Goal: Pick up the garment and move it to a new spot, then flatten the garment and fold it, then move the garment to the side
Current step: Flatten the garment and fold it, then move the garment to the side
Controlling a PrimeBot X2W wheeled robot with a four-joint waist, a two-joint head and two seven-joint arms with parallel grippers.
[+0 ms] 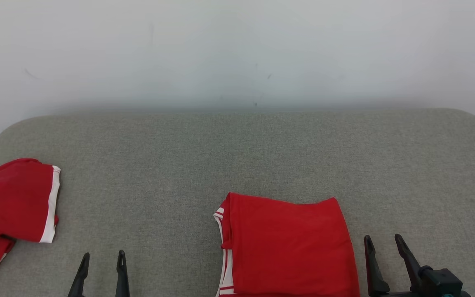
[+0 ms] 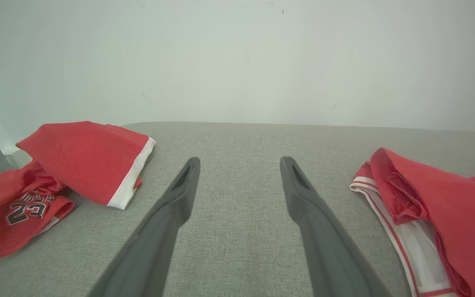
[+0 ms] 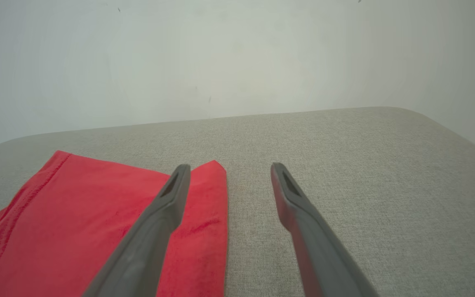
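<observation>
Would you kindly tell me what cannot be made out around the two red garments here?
Folded garment: near edge cut off by the head view's bottom edge.
Second garment: lettering creased, cut by that view's left edge.
Right tool: wrist view cannot tell whether its finger touches the cloth.

My head camera looks forward and down over the grey padded surface (image 1: 237, 148) toward the pale wall (image 1: 237, 49). Both wrist cameras ride low, facing that wall along their own fingers (image 2: 173, 214); all three views share the folded red garment (image 1: 287, 243), closest in my right wrist view.
</observation>
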